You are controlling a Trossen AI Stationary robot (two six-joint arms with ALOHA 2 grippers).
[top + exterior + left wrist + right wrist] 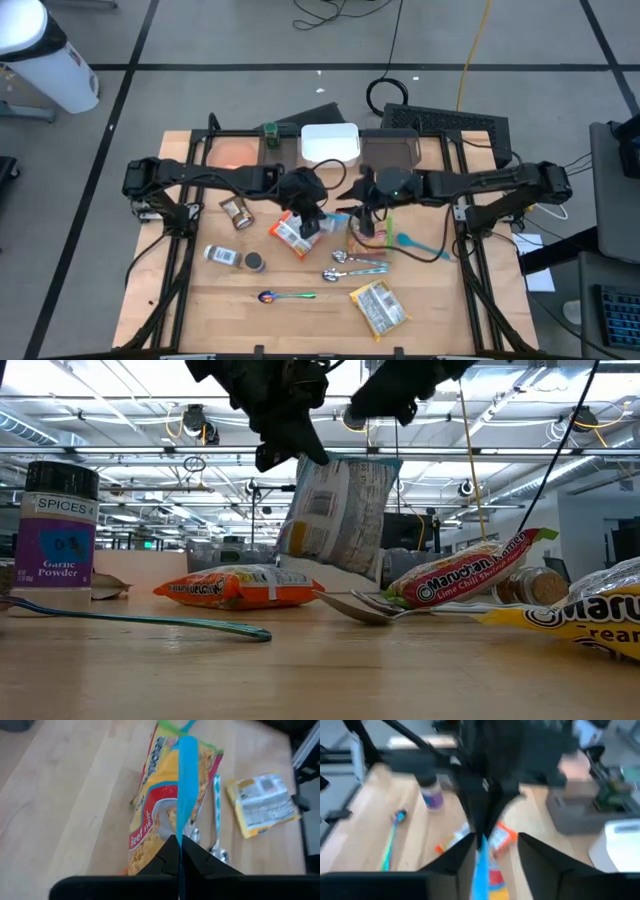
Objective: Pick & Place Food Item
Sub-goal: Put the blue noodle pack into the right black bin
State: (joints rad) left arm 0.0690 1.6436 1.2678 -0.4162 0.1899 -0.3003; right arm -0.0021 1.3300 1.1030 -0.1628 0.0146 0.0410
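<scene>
Red-and-yellow noodle packet (pixel 165 810), blue-edged

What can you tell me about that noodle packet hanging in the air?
The noodle packet is a crinkly plastic pouch, red and yellow with a blue sealed edge, printed "Beef flavor". It hangs tilted above the table, clear of the wood. The left gripper pinches its blue edge with shut fingers; the right gripper stands open around the same edge.

Both arms are dark, nearly black, built of slim tubular links joined by bulkier rounded joints, with thin black cables looping along them. The left hand (pixel 312 222) ends in two matte black wedge-shaped fingers (pixel 162 857) with flat inner faces and sharp angular edges. The right hand (pixel 366 224) carries the same blocky, tapering black fingers (pixel 540 855).
</scene>
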